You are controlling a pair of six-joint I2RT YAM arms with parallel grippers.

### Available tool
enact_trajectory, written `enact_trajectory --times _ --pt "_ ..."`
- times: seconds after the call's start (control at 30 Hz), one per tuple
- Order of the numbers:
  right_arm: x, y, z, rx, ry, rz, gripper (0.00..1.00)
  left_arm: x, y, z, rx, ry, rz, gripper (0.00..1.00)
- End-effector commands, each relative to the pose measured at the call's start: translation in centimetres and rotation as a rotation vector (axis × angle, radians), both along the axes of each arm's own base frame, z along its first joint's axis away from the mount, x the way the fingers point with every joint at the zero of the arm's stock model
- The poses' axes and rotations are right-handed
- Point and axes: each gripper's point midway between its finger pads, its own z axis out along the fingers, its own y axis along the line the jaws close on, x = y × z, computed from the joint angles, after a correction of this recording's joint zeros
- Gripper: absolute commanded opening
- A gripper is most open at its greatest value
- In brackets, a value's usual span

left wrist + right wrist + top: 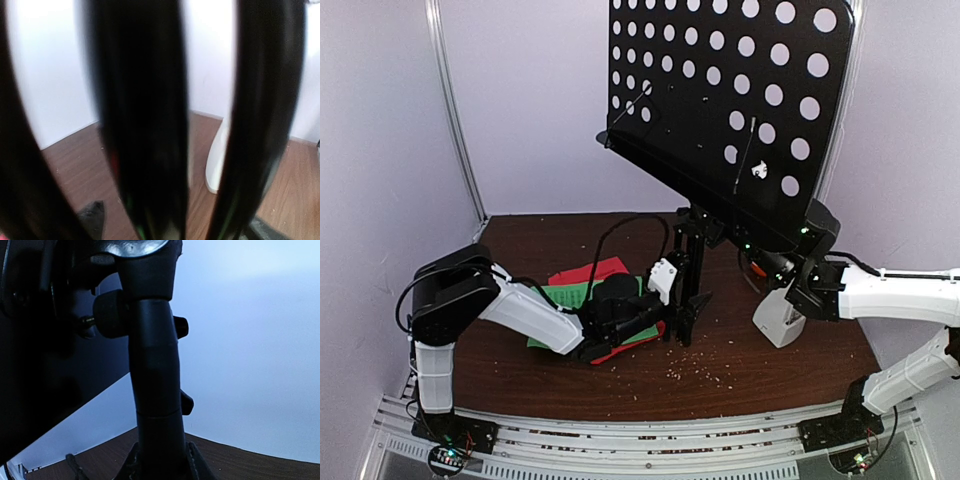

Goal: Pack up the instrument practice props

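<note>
The black perforated music stand (720, 90) towers over the table, its post (692, 250) running down to folded tripod legs (688, 318). My right gripper (758, 262) is shut on the post just under the desk. In the right wrist view the post (155, 390) rises between my fingers (131, 465), which press on both sides. My left gripper (676, 312) is at the stand's legs. In its wrist view blurred black legs (142, 125) fill the picture and hide the jaws. Green and red music sheets (582, 285) lie under my left arm. The white metronome (780, 320) stands at the right and also shows in the left wrist view (217, 160).
Crumbs (705, 372) are scattered over the brown table (520, 360) in front of the stand. A white wall (540, 100) closes the back, with a metal upright (460, 110) at the left. A small orange thing (757, 268) shows beside my right gripper.
</note>
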Motion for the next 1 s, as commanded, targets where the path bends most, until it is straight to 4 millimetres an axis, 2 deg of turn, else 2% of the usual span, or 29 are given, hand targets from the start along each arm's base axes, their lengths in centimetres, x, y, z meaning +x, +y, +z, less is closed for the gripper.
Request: enact_trajectory --times 0.0,0.07,0.33,0.47,0.7,0.8,0.97 --pt "-0.9 -0.6 2.1 0.083 -0.008 0.032 0.0 0.8 0.6 -2.7 0.089 0.027 0.05 0.94" --pt "-1.1 -0.6 2.2 0.085 -0.01 0.037 0.0 1.0 0.6 -2.8 0.092 0.029 0.063 0.98" --pt "-1.5 -0.7 2.6 0.109 -0.015 0.059 0.0 1.4 -0.7 -2.3 0.081 0.008 0.045 0.96" --pt "-1.7 -0.9 2.8 0.127 -0.012 0.067 0.0 1.7 -0.9 -2.2 0.068 -0.011 0.054 0.81" --pt "-1.4 -1.7 3.1 0.149 0.001 0.032 0.0 1.4 -0.7 -0.7 0.02 -0.05 0.043 0.47" --pt "-0.6 -2.5 3.4 0.168 0.024 0.0 0.0 1.0 -0.2 0.5 0.007 -0.06 0.038 0.41" --pt "1.1 -3.6 5.0 0.198 0.052 -0.019 0.0 -0.1 0.2 4.2 -0.029 -0.076 -0.004 0.32"
